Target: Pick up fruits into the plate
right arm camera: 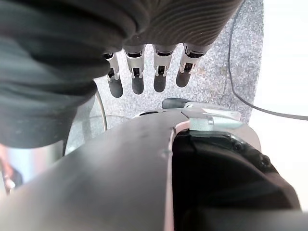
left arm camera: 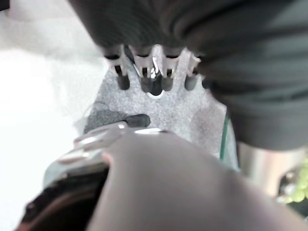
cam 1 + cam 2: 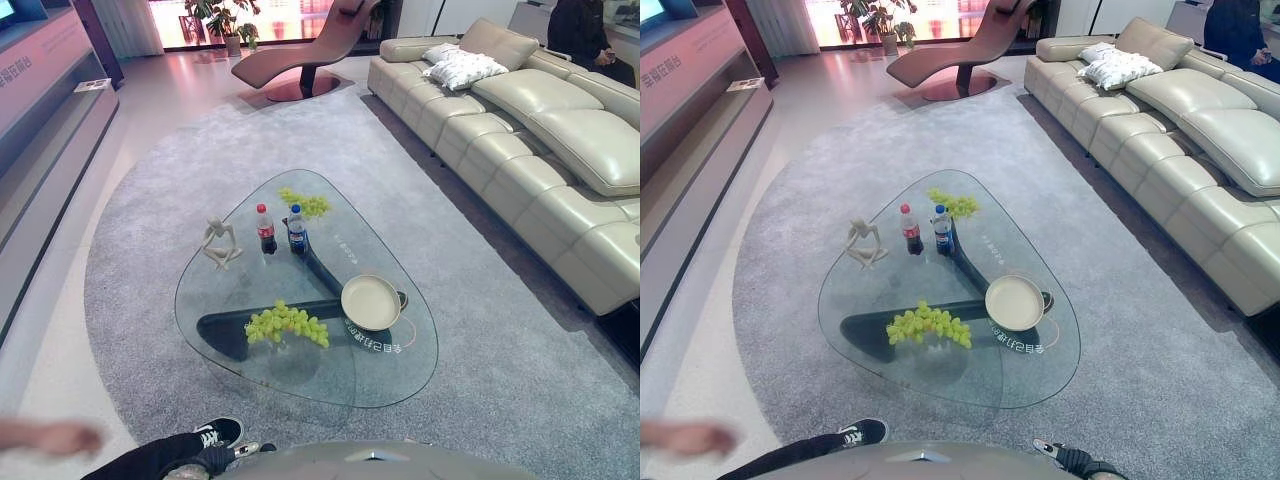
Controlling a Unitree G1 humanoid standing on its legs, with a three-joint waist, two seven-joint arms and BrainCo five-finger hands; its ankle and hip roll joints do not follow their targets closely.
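near grapes: a green bunch (image 3: pixel 288 325) lies on the near part of the glass table (image 3: pixel 400 375), just left of the plate and apart from it.
far grapes: a second bunch (image 3: pixel 306 204) sits at the table's far tip, beyond the two bottles.
plate: the cream plate (image 3: pixel 370 302) rests right of centre, empty, its near rim close to the table's right edge.
left hand: the left hand (image 2: pixel 155 79) shows in its wrist view with fingers hanging straight and a little apart over carpet, the thumb separate, nothing held; it is not yet over the table.
right hand: the right hand (image 1: pixel 145 74) is likewise slack, fingers straight and spread, empty.
step in hand: likely the approach; neither bunch is touched. the near bunch is the sensible first pick.
how to do it: come down from above, close round the thick middle of the bunch, lift clear of the glass, then carry it right, a short way, and lower it into the plate.
edges: the near rim lies just before the bunch, so a sideways sweep could roll grapes off.
open room: bare glass around the near bunch; the red-capped bottle (image 3: pixel 266 229), blue-capped bottle (image 3: pixel 297 229) and figurine (image 3: pixel 221 243) stand farther back, crowding only the far bunch.
bystander: a person's shoe (image 3: pixel 217 433) and what seems a blurred hand (image 3: pixel 55 437) are near left.
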